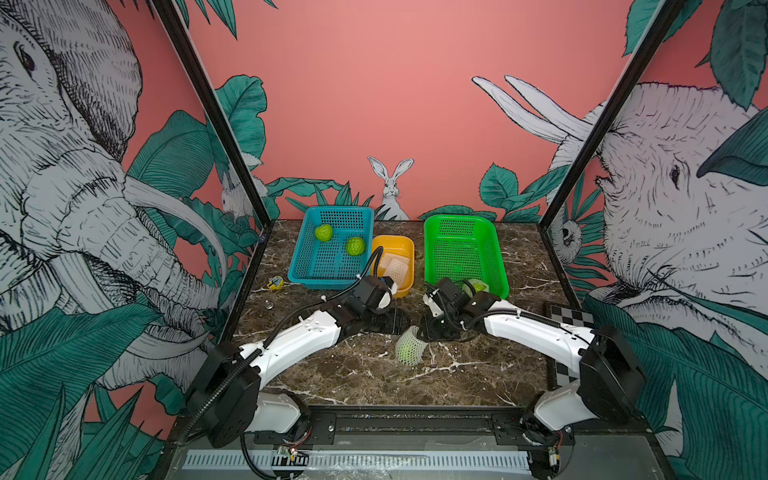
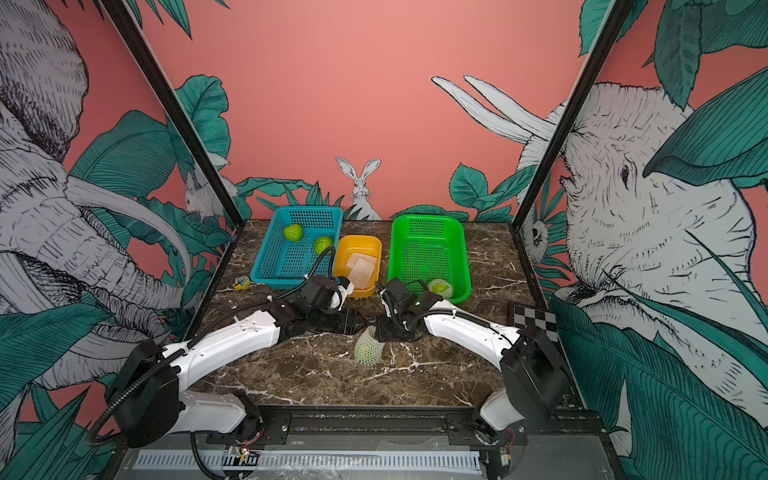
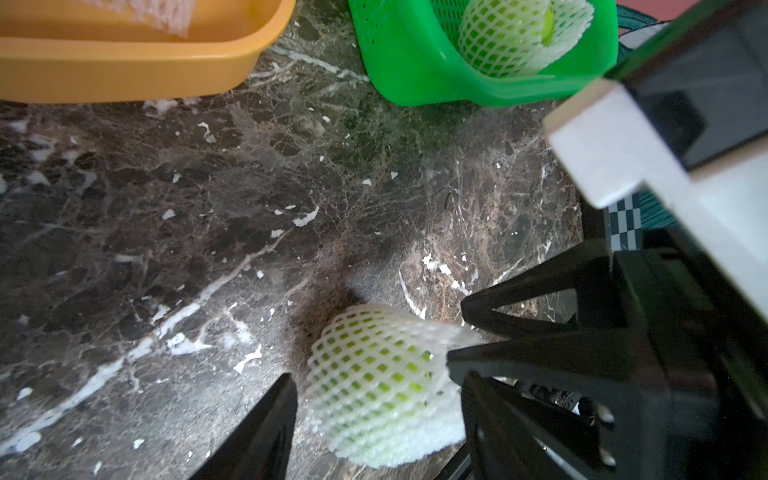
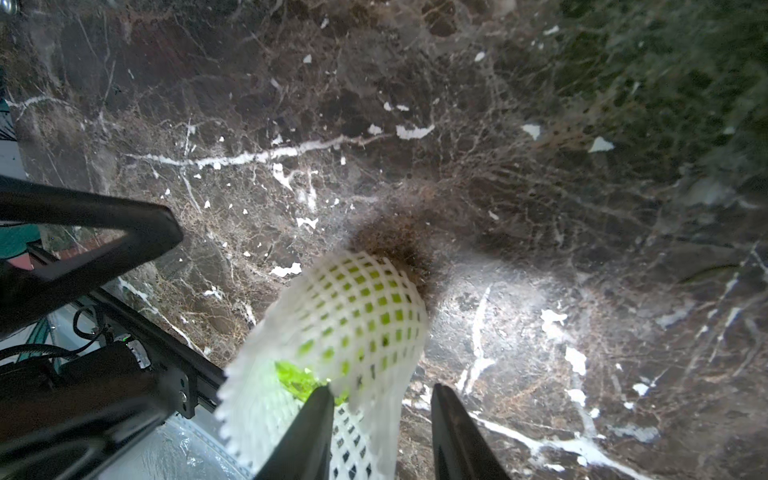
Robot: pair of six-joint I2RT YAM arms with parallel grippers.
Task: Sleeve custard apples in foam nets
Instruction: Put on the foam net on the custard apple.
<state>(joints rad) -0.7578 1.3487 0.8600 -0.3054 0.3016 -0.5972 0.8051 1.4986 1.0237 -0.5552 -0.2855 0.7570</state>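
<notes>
A custard apple wrapped in a foam net [image 1: 409, 353] [image 2: 368, 351] lies mid-table between both arms. My left gripper [image 3: 376, 378] stands open, one finger on each side of this netted fruit [image 3: 374, 365]; a sliver of table shows beside one finger. My right gripper [image 4: 382, 392] is open at the net's loose mouth [image 4: 257, 399], with one finger inside it and one outside. Two bare custard apples [image 1: 323, 232] [image 1: 355, 246] sit in the blue basket. Spare foam nets [image 1: 395, 266] lie in the orange tub. Another netted custard apple [image 1: 478, 286] [image 3: 511, 37] rests in the green basket.
Along the back stand the blue basket [image 1: 299, 253], the orange tub [image 1: 409, 257] and the green basket [image 1: 461, 249]. A checkerboard card [image 1: 569, 316] lies at the right edge. A small yellow object [image 1: 275, 283] and a small metal piece [image 1: 270, 304] lie at the left.
</notes>
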